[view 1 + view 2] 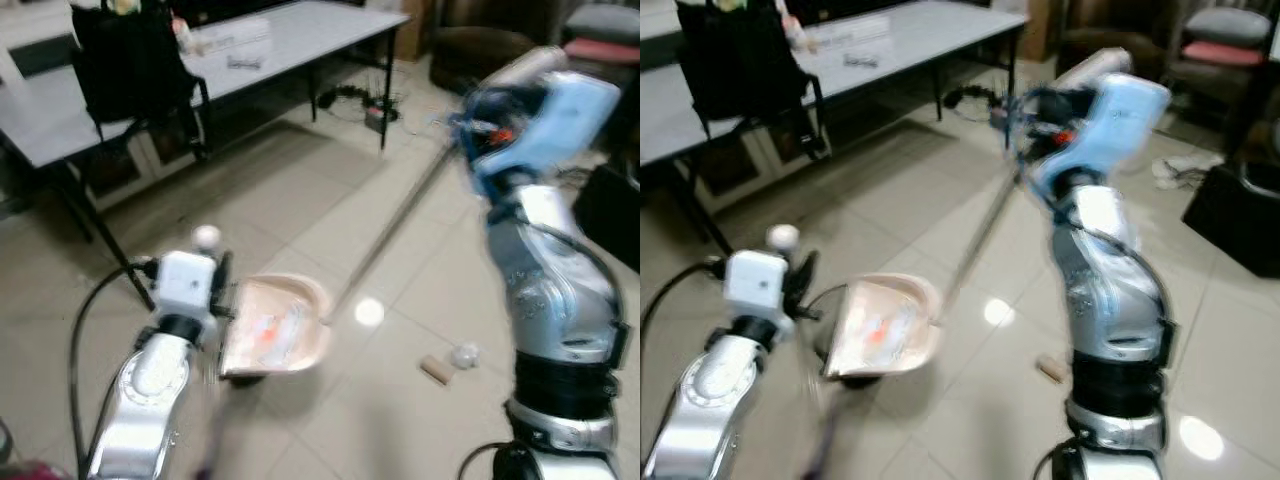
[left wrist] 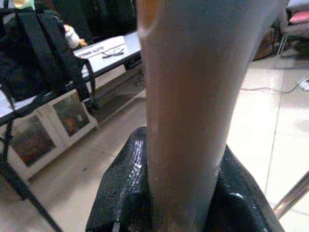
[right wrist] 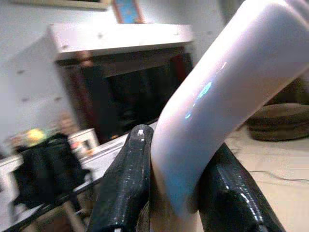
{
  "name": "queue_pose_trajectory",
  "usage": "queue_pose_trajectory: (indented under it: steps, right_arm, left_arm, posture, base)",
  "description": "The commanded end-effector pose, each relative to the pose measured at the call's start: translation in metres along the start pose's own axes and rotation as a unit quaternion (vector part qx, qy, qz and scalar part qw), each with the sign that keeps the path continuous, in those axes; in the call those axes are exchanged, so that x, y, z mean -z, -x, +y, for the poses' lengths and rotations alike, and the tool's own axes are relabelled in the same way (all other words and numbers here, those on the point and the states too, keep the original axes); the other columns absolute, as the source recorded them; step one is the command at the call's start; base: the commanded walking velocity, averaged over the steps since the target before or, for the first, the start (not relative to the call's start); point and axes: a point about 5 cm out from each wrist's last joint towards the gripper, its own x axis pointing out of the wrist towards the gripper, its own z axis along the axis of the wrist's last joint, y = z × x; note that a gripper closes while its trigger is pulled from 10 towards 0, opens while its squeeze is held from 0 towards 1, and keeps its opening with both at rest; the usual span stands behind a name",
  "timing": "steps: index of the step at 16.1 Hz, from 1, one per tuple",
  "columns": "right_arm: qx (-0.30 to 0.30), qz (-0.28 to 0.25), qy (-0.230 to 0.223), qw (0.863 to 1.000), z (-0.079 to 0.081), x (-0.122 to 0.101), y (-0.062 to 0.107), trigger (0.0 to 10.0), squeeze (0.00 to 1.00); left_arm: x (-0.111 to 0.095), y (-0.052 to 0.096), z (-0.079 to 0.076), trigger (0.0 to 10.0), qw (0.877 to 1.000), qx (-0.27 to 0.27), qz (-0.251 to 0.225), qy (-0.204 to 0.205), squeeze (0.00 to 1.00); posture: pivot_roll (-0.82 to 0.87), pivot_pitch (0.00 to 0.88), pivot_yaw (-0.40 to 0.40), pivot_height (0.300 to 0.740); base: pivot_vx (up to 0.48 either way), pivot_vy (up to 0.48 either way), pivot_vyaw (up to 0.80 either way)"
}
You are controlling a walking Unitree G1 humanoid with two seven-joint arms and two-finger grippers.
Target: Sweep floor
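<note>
Dustpan [image 1: 275, 335] is held above the tiled floor [image 1: 330, 190] by right gripper, clenched on its handle. Broom handle [image 1: 395, 225] is gripped by left gripper, fingers closed round it. Debris [image 1: 448, 362] lies nr right arm; broom should be drawn twd pan w/ pan lip kept flat.

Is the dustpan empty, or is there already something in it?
Not empty. The dustpan, held by the right gripper, holds orange and whitish bits; blur hides what they are.

A beige plastic dustpan [image 1: 275, 335] holding orange scraps sits tilted above the pale tiled floor [image 1: 330, 200]; a thin metal handle slants down to its rim.
</note>
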Motion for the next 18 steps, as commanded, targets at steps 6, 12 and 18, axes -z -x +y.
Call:
queue_pose_trajectory:
  steps: [6, 12, 18]
  right_arm:
    - [-0.034, -0.017, -0.009, 0.999, 0.017, -0.004, -0.003, 10.0, 0.0]
    - [-0.024, -0.021, -0.021, 0.999, 0.014, -0.003, -0.003, 10.0, 0.0]
    - [-0.022, -0.022, -0.022, 0.999, 0.011, -0.003, -0.002, 10.0, 0.0]
  left_arm:
    - [-0.001, 0.004, 0.01, 10.0, 1.0, -0.016, -0.002, -0.014, 0.0]
    - [0.005, 0.009, 0.008, 10.0, 1.0, -0.01, 0.01, -0.016, 0.0]
    - [0.008, 0.011, 0.007, 10.0, 1.0, -0.006, 0.016, -0.019, 0.0]
  posture:
    - [-0.03, 0.0, 0.032, 0.74]
    - [-0.03, 0.0, 0.031, 0.74]
    - [-0.03, 0.0, 0.033, 0.74]
  base:
    - [0.406, 0.0, 0.27]
    - [0.406, 0.0, 0.27]
    - [0.26, 0.0, 0.0]
